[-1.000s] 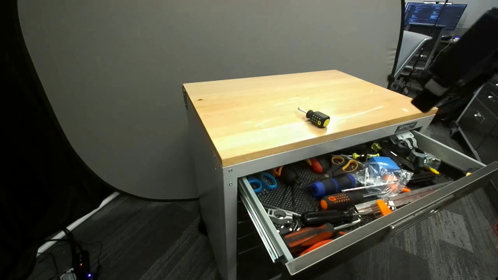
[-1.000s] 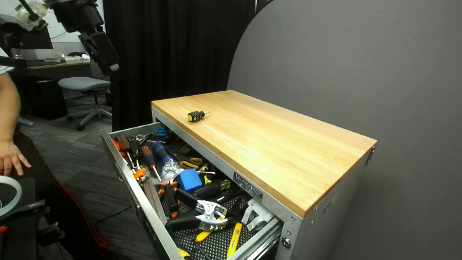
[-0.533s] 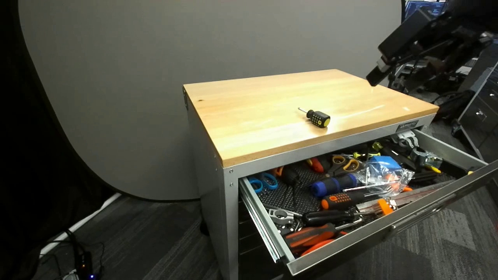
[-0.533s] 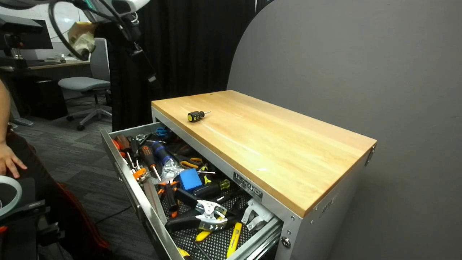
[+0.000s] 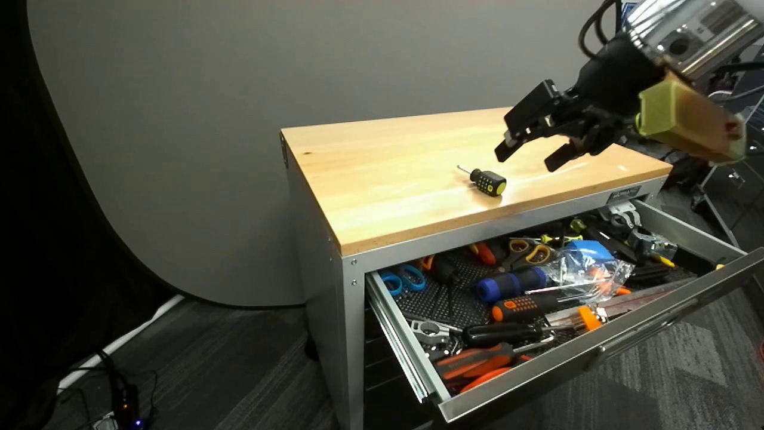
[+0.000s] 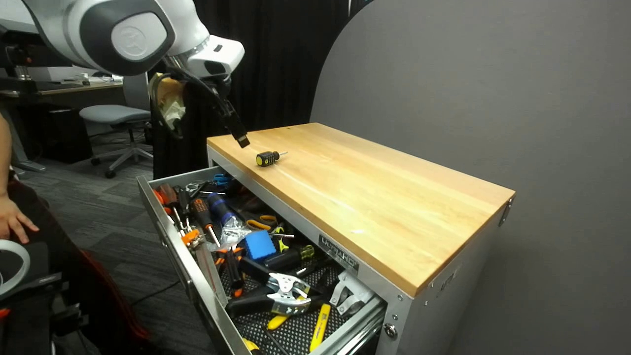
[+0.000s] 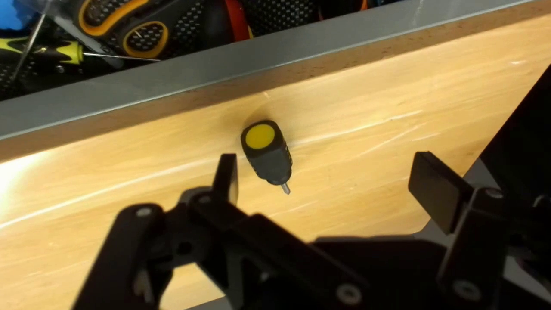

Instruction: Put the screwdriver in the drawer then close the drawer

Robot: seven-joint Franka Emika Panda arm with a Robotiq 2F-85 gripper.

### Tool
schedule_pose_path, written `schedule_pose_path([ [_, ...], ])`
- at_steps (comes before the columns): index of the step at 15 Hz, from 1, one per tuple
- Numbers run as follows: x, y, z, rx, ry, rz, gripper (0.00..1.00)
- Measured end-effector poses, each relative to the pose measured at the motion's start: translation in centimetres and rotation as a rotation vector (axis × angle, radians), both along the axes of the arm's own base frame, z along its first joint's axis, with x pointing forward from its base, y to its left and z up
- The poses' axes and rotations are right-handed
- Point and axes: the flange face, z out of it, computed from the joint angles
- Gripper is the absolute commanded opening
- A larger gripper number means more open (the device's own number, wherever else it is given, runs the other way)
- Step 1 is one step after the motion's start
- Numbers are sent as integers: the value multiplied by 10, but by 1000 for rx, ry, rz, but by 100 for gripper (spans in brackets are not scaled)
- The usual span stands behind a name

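Note:
The screwdriver [image 5: 489, 183] is short and black with a yellow end cap. It lies on the wooden tabletop [image 5: 382, 173] near the front edge, also seen in the other views [image 6: 267, 159] [image 7: 267, 155]. The grey metal drawer [image 5: 537, 367] is pulled out below the tabletop and full of tools; it also shows in an exterior view [image 6: 178, 246]. My gripper [image 5: 530, 156] is open and empty above the tabletop, beside the screwdriver and not touching it. In the wrist view, my gripper [image 7: 329, 183] has its fingers wide apart; the screwdriver lies beyond the fingertips, nearer the left finger.
The drawer holds orange and black screwdrivers [image 5: 474, 363], a blue block [image 5: 590, 251], scissors [image 5: 528, 251] and metal clamps [image 6: 288, 291]. A grey backdrop [image 5: 179, 149] stands behind the cabinet. A person's hand [image 6: 15, 224] is at the far left in an exterior view.
My arm has swung in over the tabletop and lowered, bringing the gripper close to the screwdriver. The screwdriver and the open drawer have not moved.

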Motion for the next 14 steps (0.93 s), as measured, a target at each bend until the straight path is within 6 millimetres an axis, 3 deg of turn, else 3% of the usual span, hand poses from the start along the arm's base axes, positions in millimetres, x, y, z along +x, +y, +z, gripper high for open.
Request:
schedule_pose_path([
  [6,47,-16,-31,-49,-44,27,100],
  [7,54,-18,-33,-56,-53,24,86],
  [8,59,-18,-36,-63,-57,23,81],
  [9,64,-17,-40,-69,-58,25,91],
  [10,66,-13,-44,-74,-56,30,60],
  [12,69,-5,-54,-85,-46,44,53],
  [14,70,-1,-61,-96,-40,50,36],
])
